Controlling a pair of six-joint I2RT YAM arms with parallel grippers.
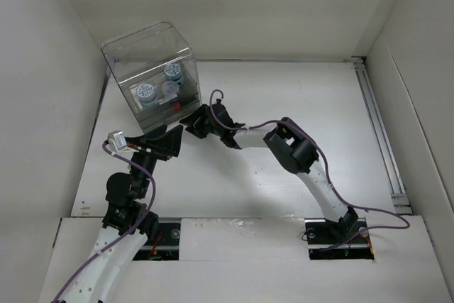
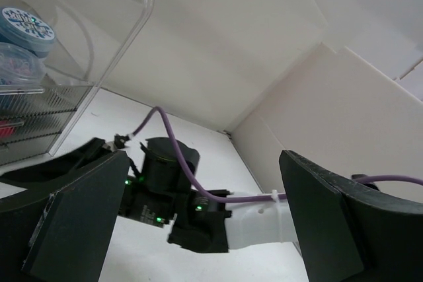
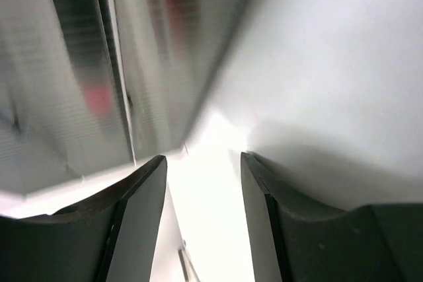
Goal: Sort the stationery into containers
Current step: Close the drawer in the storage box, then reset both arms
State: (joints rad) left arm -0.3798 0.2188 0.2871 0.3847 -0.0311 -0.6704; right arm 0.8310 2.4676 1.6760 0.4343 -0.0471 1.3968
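Clear plastic organiser box [image 1: 152, 69] sits on the white tabletop [image 1: 298, 90], right ahead of both sets of jaws. On the right gripper [image 3: 203, 209] the jaws are partway apart with nothing between them, nosed up close to the box's lower front. A blurry bit of red pen [image 1: 175, 104] shows through the wall just up and left of them. Meanwhile the left gripper [image 2: 201, 163] is spread wide and empty too, hanging just short of the box, and you can see the right gripper through its gap. Blue-and-white rolls [image 1: 147, 94] sit inside the box, beyond both jaws.
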